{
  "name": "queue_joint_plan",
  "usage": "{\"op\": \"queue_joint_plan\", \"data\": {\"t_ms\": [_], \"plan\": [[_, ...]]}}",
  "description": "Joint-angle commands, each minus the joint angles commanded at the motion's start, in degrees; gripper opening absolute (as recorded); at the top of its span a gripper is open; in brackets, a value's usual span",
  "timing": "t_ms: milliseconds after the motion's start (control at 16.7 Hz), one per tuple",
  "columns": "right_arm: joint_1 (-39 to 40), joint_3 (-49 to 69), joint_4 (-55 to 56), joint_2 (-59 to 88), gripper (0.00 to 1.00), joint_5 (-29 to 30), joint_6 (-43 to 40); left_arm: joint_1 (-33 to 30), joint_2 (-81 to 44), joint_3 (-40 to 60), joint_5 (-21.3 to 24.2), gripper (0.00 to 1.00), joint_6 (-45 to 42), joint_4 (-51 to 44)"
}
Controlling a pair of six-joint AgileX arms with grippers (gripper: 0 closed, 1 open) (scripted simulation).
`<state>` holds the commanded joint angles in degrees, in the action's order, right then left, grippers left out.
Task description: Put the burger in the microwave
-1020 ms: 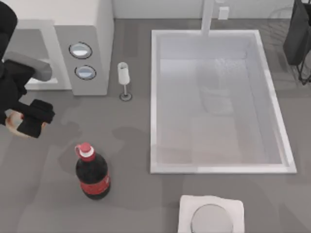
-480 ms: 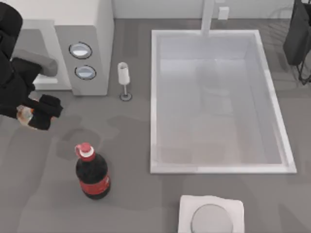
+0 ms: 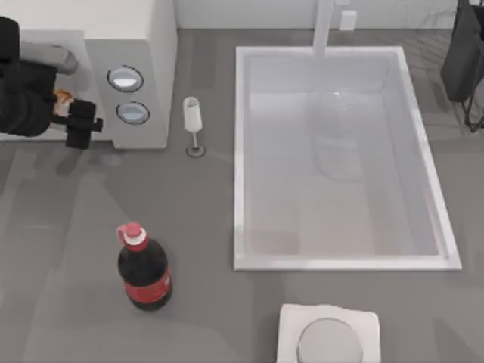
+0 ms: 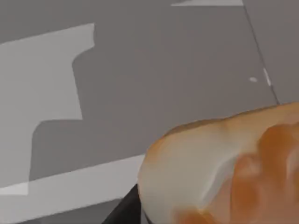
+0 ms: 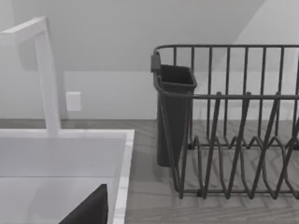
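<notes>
The burger point(image 4: 219, 168) sits pinched in the left gripper point(image 3: 66, 113), right at the mouth of the microwave point(image 3: 140, 45), just in front of its front opening and beside the panel with the two dials point(image 3: 125, 78). In the left wrist view it looms close: a lumpy, pale tan bun with whitish patches and an orange smear on one side, with the grey inner walls of the microwave behind it.

Judging from this, the burger is at the threshold but not clearly inside yet. The risk is a snag: the opening's edge and the dial panel are close to the gripper, so a slightly off-line push could knock the bun against the frame and twist it out of the grip. Letting go too soon would drop it on the table in front of the microwave instead of on its floor. The bun looks soft, so a hard squeeze may deform it.

Farther from the microwave stand a wine glass point(image 3: 193, 125) and a cola bottle point(image 3: 142, 268), then the sink point(image 3: 240, 151). The right arm is parked far off beyond the sink, by the dish rack point(image 5: 233, 135); whether its gripper is spread or pressed together cannot be told.
</notes>
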<state>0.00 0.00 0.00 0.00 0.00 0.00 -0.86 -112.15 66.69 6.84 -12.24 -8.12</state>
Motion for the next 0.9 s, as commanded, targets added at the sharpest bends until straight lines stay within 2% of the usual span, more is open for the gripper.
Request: {"op": "queue_joint_plan", "data": {"t_ms": [240, 480, 660, 900], "plan": [[0.0, 0.0, 0.0, 0.0, 1.0, 0.0, 0.0, 3.62, -5.28, -3.84, 0.72, 0.0, 3.65, 27.15], [0.0, 0.0, 0.0, 0.0, 1.0, 0.0, 0.0, 6.62, -8.92, -8.26, 1.33, 0.0, 6.7, 45.83], [0.0, 0.0, 0.0, 0.0, 1.0, 0.0, 0.0, 7.79, -10.42, -10.76, 1.85, 0.0, 8.1, 53.48], [0.0, 0.0, 0.0, 0.0, 1.0, 0.0, 0.0, 8.02, -10.75, -11.64, 2.07, 0.0, 8.49, 55.66]]}}
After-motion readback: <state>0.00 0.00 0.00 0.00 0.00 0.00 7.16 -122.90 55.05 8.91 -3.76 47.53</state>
